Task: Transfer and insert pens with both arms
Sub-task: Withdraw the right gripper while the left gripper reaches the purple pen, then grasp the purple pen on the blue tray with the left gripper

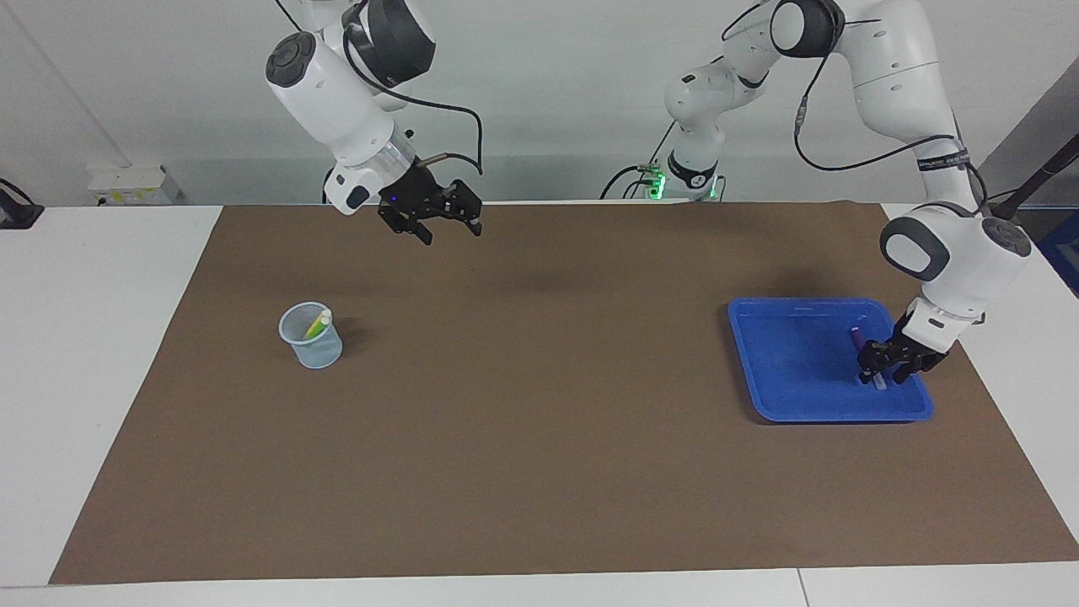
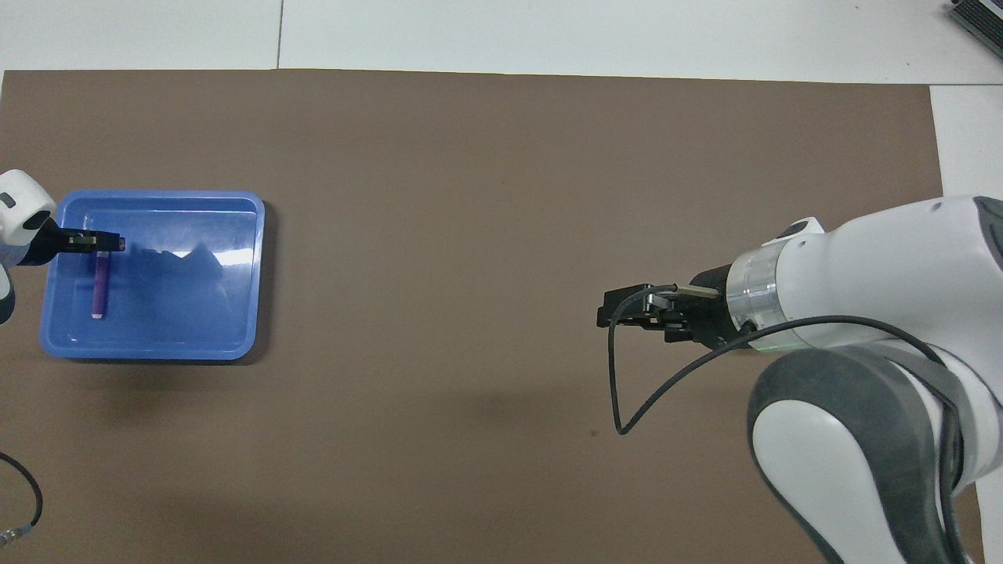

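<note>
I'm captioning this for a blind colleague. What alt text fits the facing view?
The left gripper is down in a blue tray at a purple pen lying there. At the right arm's end of a brown mat, a clear cup holds a yellow pen, with the right gripper open in the air above the mat.

The purple pen (image 2: 99, 291) lies flat in the blue tray (image 2: 235, 266). The yellow pen (image 1: 318, 323) stands tilted inside the cup (image 1: 314, 350).

White jointed arms (image 1: 902, 76), black cables (image 2: 627, 376)
</note>
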